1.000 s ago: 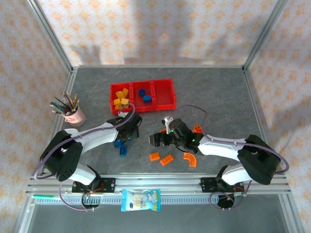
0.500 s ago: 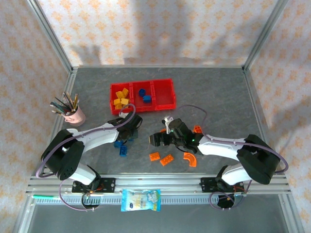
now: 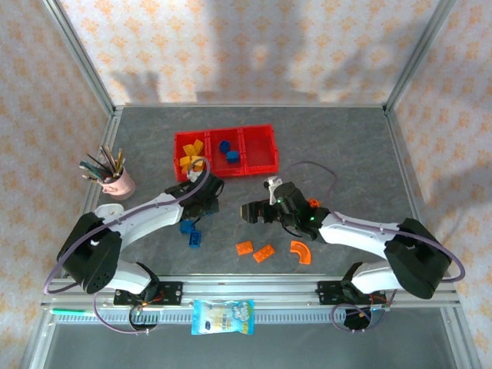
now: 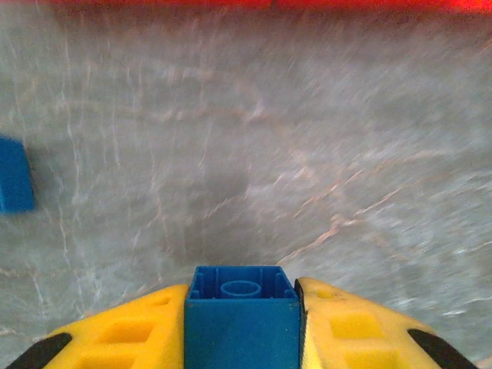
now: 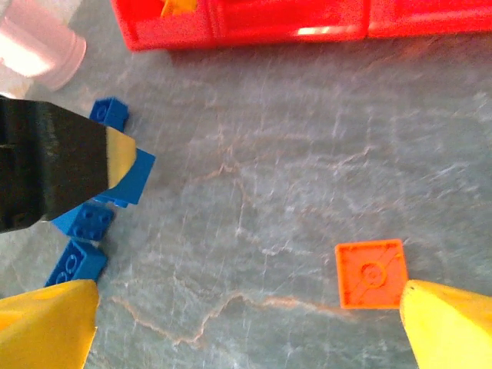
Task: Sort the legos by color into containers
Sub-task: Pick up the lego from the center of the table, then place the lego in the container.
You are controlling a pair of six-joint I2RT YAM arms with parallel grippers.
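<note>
Left wrist view: left claw (image 4: 241, 342) is clamping a small blue square plastic brick (image 4: 241, 307) by its flat side walls, in front of the bright red three-bin plastic tray (image 4: 246, 3). Likely light, rigid, slick. Right claw (image 5: 246, 327) is gaping apart, empty, in front of the tray.

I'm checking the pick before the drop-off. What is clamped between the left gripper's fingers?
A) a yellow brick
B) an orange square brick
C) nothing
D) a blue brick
D: in the left wrist view, a blue brick sits squeezed between the yellow fingers of the left gripper.
</note>
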